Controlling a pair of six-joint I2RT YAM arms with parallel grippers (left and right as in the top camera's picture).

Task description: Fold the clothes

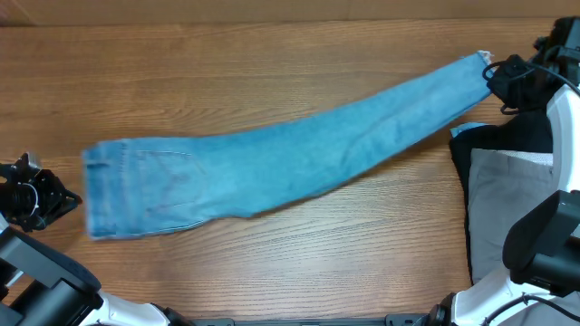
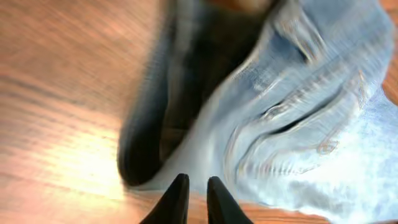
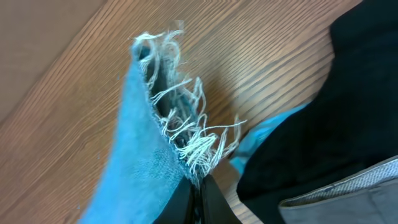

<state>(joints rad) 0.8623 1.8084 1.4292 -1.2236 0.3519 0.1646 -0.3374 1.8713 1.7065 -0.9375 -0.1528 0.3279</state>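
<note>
right gripper (image 3: pixel 198 190) clenched on jeans (image 1: pixel 272 158) frayed hem | left gripper (image 2: pixel 197 191) narrowly parted, empty

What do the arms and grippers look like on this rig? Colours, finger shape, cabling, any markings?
Both arms mix white links with black joint housings: the left arm and the right arm. The left gripper has black fingers tapering to narrow tips. The right gripper has similarly dark, slim fingers. Thin black cables loop by the right wrist. No markings are legible in any view.
</note>
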